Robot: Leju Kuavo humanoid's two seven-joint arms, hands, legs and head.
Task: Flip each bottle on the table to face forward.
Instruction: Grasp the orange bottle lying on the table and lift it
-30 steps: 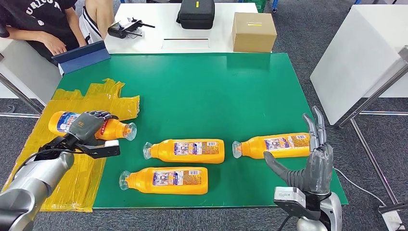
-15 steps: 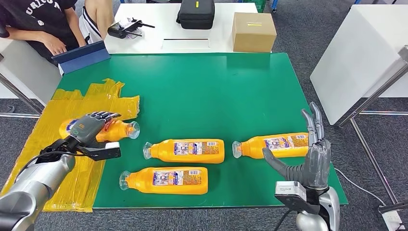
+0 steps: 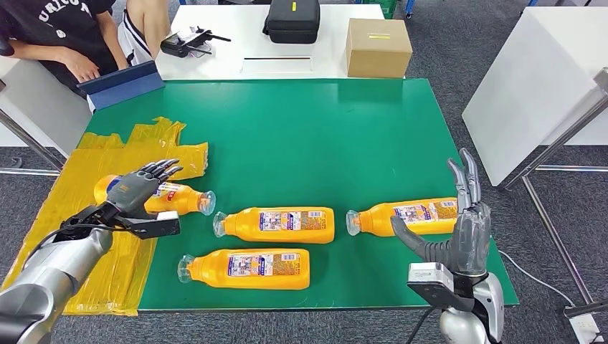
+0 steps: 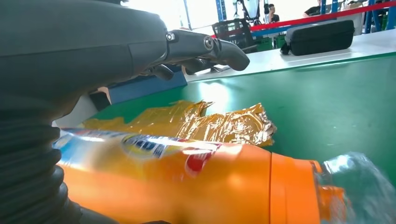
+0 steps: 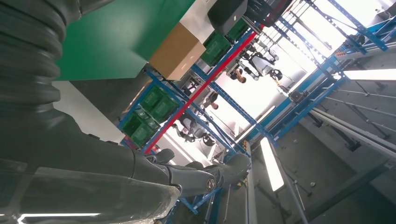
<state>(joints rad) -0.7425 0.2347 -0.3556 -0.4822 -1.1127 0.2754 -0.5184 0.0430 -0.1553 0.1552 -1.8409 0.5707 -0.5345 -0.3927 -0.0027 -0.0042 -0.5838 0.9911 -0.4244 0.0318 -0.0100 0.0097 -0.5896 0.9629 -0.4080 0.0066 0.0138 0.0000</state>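
Several orange bottles lie on their sides on the green table (image 3: 323, 136). The leftmost bottle (image 3: 178, 199) lies half on the yellow sheet, its clear cap pointing right. My left hand (image 3: 135, 192) rests over its label end with the fingers stretched out above it; up close the fingers (image 4: 205, 46) are lifted off the bottle (image 4: 210, 182). The middle bottle (image 3: 276, 224), front bottle (image 3: 247, 269) and right bottle (image 3: 410, 215) show white printed labels, caps to the left. My right hand (image 3: 462, 229) stands upright and open beside the right bottle, holding nothing; its fingers (image 5: 196, 175) are spread.
A crumpled yellow plastic sheet (image 3: 100, 236) covers the table's left edge. A person (image 3: 57, 36) sits at the back left behind a blue folder (image 3: 122, 84). A cardboard box (image 3: 378, 46) and a black case (image 3: 292, 20) stand on the white table behind. Another white table (image 3: 530, 86) is to the right.
The leftmost bottle has shifted to the right, further onto the green surface. My left hand's fingers, curled around it before, have straightened and lifted. The right hand has barely moved.
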